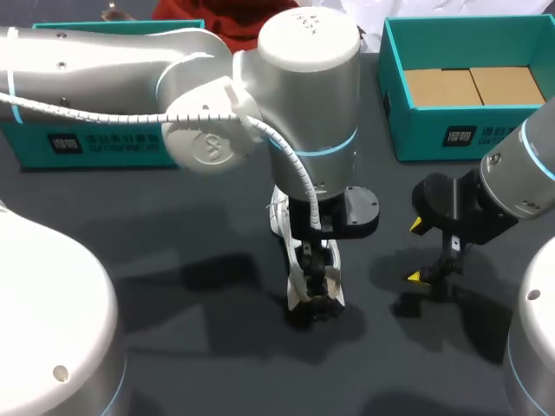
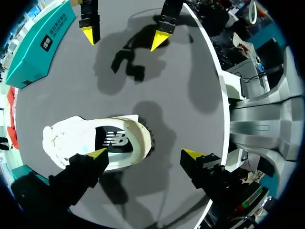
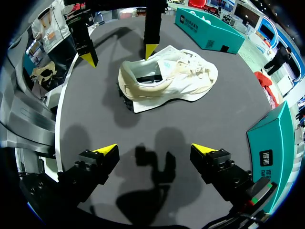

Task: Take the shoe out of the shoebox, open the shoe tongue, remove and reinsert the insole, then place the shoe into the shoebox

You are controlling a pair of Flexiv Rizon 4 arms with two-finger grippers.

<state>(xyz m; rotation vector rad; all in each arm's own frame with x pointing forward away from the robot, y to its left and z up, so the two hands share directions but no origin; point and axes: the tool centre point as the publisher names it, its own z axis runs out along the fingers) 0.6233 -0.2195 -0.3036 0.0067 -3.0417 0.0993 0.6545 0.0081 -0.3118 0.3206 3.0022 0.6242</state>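
A white shoe (image 1: pixel 286 227) stands on the dark table (image 1: pixel 173 286), its toe pointing away; its black insole (image 2: pixel 114 140) shows inside the opening. My left gripper (image 1: pixel 314 290) hangs open over the heel end. In the left wrist view the gripper (image 2: pixel 145 153) has one fingertip (image 2: pixel 97 153) over the shoe's (image 2: pixel 71 138) side and the other off beyond the heel. My right gripper (image 1: pixel 418 251) stands open to the right of the shoe, holding nothing. In the right wrist view, the gripper (image 3: pixel 155 149) has the shoe (image 3: pixel 181 76) ahead of it. The teal shoebox (image 1: pixel 434 134) sits at the back right.
A second teal box (image 1: pixel 87 143) lies at the back left, partly behind my left arm. Brown cardboard (image 1: pixel 473 85) lines the shoebox's inside. The table's near edge (image 3: pixel 62 129) curves past the shoe's heel side. Bare tabletop lies between the shoe and the shoebox.
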